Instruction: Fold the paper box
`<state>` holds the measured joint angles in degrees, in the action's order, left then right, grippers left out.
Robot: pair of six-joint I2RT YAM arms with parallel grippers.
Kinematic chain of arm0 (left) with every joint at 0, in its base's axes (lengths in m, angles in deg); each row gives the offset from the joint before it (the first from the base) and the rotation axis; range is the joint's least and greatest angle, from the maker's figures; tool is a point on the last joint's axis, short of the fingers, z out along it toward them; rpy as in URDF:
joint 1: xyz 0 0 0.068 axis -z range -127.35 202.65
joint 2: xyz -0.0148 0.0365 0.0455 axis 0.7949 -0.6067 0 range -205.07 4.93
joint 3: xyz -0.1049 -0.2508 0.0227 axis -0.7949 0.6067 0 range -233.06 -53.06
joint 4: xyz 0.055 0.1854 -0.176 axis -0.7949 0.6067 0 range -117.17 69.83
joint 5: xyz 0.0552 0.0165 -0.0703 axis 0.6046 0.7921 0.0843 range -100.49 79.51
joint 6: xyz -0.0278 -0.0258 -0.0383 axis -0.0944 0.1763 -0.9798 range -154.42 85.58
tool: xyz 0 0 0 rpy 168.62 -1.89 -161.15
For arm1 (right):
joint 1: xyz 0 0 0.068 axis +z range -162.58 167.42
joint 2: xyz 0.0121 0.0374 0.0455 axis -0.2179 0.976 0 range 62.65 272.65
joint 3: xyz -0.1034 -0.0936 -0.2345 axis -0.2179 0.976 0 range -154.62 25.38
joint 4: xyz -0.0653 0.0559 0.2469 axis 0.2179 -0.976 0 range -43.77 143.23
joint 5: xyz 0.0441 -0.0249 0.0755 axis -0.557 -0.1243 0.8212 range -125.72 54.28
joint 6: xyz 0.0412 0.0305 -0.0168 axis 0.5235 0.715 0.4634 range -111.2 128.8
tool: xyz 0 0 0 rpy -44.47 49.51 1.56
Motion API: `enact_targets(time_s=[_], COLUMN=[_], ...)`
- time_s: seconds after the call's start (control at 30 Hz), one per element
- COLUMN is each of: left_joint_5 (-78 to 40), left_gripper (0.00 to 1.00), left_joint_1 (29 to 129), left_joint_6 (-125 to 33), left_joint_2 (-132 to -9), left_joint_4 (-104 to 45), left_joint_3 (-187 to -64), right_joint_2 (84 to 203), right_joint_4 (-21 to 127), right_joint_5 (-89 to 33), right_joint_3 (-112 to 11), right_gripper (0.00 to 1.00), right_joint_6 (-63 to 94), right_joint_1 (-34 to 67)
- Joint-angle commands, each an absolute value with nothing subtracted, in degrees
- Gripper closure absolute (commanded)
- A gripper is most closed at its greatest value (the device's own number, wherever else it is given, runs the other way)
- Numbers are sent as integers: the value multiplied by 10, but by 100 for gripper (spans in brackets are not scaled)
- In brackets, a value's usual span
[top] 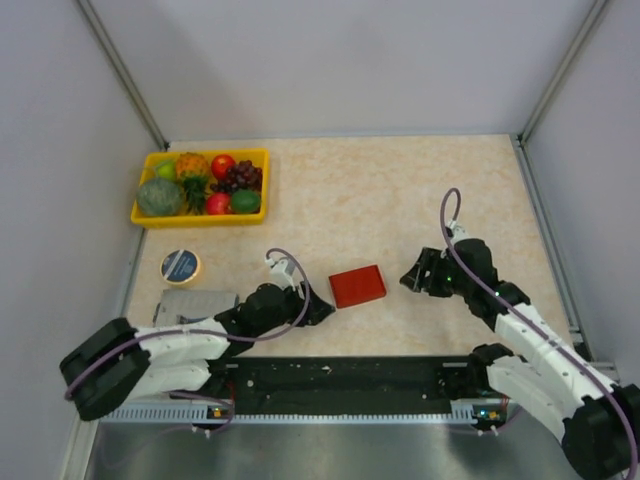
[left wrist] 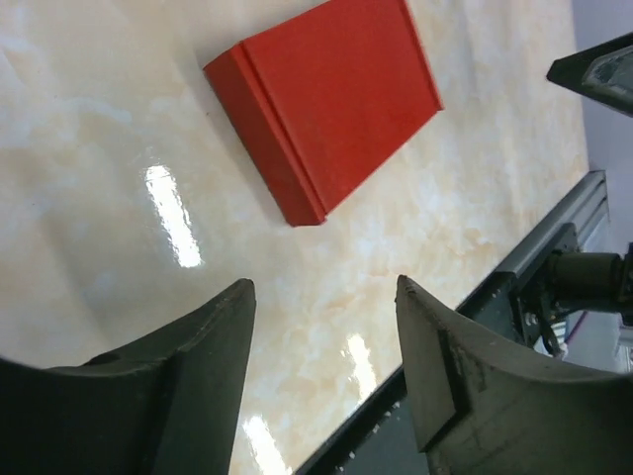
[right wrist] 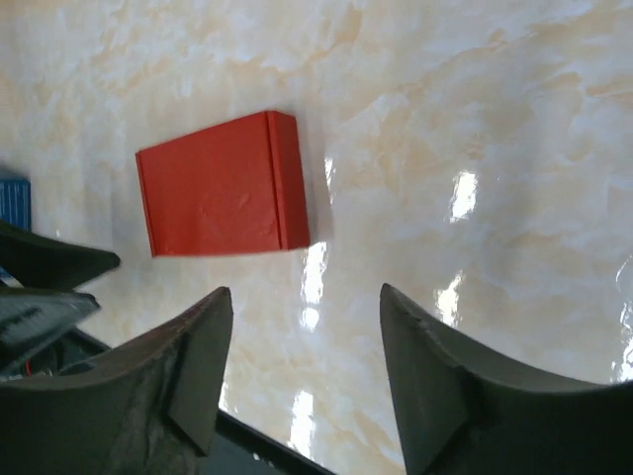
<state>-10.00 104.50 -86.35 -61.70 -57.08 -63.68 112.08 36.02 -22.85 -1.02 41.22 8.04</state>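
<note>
The red paper box (top: 358, 286) lies closed and flat on the table between the two arms. It also shows in the left wrist view (left wrist: 326, 99) and in the right wrist view (right wrist: 223, 185), with a folded side wall visible. My left gripper (top: 322, 308) sits just left of the box, open and empty (left wrist: 324, 289). My right gripper (top: 410, 278) sits a little to the right of the box, open and empty (right wrist: 305, 295). Neither gripper touches the box.
A yellow tray (top: 146, 215) of toy fruit stands at the back left. A round blue-topped tin (top: 181, 266) and a grey flat item (top: 195, 303) lie behind the left arm. A black rail (top: 340, 385) runs along the near edge.
</note>
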Motion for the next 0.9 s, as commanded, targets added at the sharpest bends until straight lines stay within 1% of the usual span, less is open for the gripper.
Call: enact_targets(time_s=[0.0,0.03,0.1,0.13,0.17,0.2,0.23,0.27,0.3,0.33,0.37,0.43,0.53,0.7,0.87], left_joint_5=[-100,-99,-80,-67,-51,-15,-1,14,28,50,55,62,57,47,28], left_gripper=[33,33,33,33,32,30,29,28,28,27,27,27,27,27,27], left_joint_1=[1047,1047,1047,1046,1045,1044,1043,1043,1043,1042,1042,1042,1042,1042,1042], left_joint_6=[-826,-816,-802,-789,-785,-780,-761,-750,-740,-721,-713,-692,-666,-653,-655], left_joint_2=[-470,-407,-341,-274,-241,-209,-153,-128,-92,-78,-69,-61,-61,-47,-39], left_joint_4=[-393,-362,-294,-234,-191,-158,-105,-84,-66,-37,-28,-8,8,22,17], left_joint_3=[-654,-662,-686,-694,-715,-727,-739,-763,-777,-787,-809,-832,-869,-893,-892], right_joint_2=[1073,1082,1100,1112,1138,1152,1169,1210,1227,1243,1269,1296,1344,1406,1491], right_joint_4=[284,284,284,283,295,308,322,323,325,337,375,412,445,465,479], right_joint_5=[-213,-220,-258,-280,-333,-355,-394,-411,-430,-461,-463,-444,-455,-442,-434], right_joint_3=[-54,-62,-94,-111,-139,-146,-160,-172,-183,-184,-177,-162,-163,-180,-194], right_gripper=[36,32,31,29,29,27,27,26,26,26,26,26,28,34,34], right_joint_6=[343,329,305,295,256,226,163,136,108,33,-1,-75,-139,-170,-179], right_joint_1=[119,157,206,235,307,338,368,407,432,451,472,474,480,489,488])
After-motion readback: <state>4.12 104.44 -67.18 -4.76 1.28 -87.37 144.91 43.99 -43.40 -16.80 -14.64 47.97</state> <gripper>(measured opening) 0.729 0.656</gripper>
